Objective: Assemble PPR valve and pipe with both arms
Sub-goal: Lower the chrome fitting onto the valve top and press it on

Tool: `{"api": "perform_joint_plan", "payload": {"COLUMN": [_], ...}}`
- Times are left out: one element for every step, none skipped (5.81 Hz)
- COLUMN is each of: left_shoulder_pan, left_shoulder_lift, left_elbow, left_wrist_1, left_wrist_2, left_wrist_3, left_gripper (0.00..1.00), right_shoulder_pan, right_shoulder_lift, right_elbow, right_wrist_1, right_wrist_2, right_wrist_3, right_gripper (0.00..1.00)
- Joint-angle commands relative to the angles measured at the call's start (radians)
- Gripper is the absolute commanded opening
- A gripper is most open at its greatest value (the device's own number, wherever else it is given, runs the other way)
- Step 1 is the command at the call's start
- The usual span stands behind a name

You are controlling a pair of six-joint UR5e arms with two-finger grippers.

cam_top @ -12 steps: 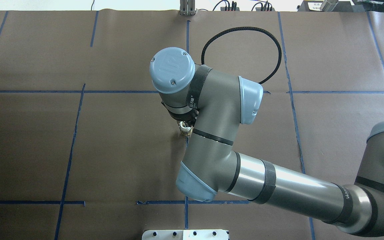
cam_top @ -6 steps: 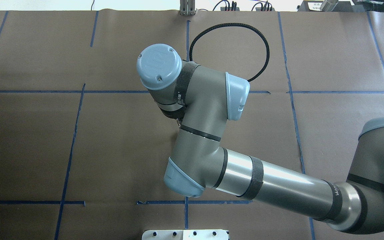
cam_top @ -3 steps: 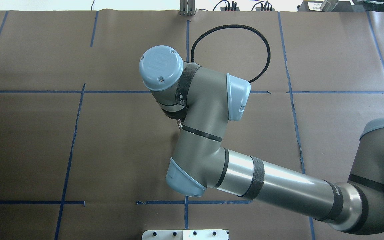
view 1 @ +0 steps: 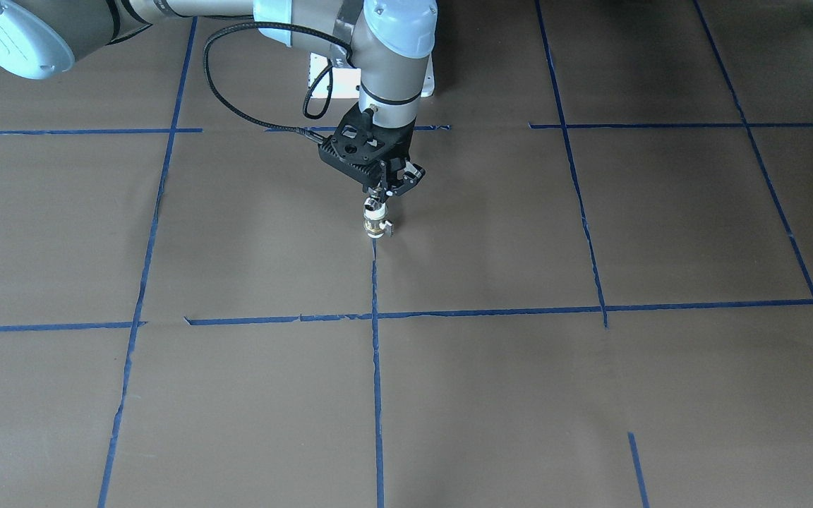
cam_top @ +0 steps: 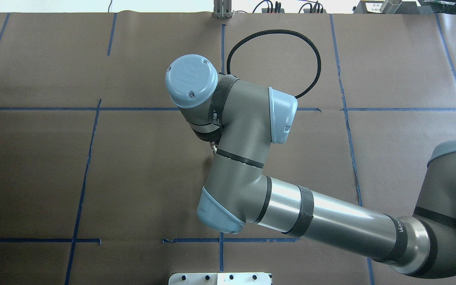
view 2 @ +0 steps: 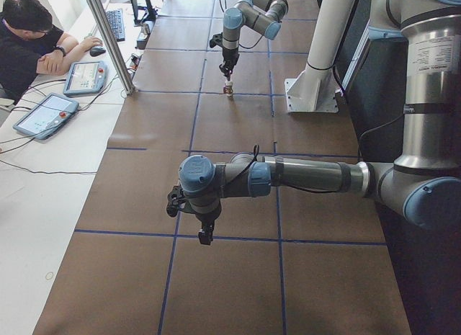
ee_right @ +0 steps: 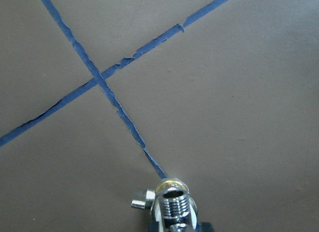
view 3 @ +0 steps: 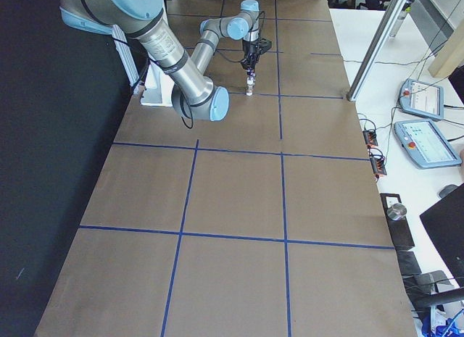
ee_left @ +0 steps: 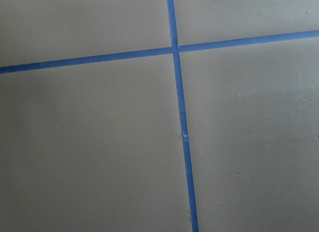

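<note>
**PPR valve (view 1: 376,223) held upright**

Left gripper (view 2: 205,236) hangs lower-centre in the side view, can't tell if its fingers are open. Right gripper (view 1: 378,196), upper middle, fingers clamped on the valve's top, over a blue tape line (view 1: 376,282) on the table (view 1: 590,395).

Right tool (view 1: 380,192) on upright PPR valve (view 1: 376,224)

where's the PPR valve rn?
Front-facing view, upper middle: the PPR valve stands upright in the right gripper jaws, its lower end over a blue tape line.
</note>
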Motion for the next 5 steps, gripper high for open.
{"api": "perform_joint_plan", "payload": {"left_shoulder_pan": [0.000, 0.000, 0.000, 0.000, 0.000], "left_shoulder_lift": [-0.002, -0.002, -0.003, -0.003, -0.003], "left_elbow": [0.000, 0.000, 0.002, 0.002, 0.002], "left_wrist_1": [0.000, 0.000, 0.000, 0.000, 0.000], "left_wrist_2": [0.000, 0.000, 0.000, 0.000, 0.000], "left_wrist_3": [0.000, 0.000, 0.000, 0.000, 0.000], "left_gripper": [1.00, 1.00, 1.00, 1.00, 1.00], "right_shoulder_pan": [-0.002, -0.006, -0.015, -0.020, -0.020], "right_shoulder_lift": [-0.006, -0.006, -0.006, -0.007, -0.007], "right_elbow": [-0.001, 0.001, 0.001, -0.001, -0.001], "right_wrist_1": [0.001, 0.001, 0.001, 0.003, 0.003], "right_wrist_2": [-0.003, -0.003, -0.003, -0.003, -0.003], "right_wrist_3": [-0.002, -0.002, 0.001, 0.003, 0.002], "right_gripper": [0.00, 0.00, 0.00, 0.00, 0.00]}}
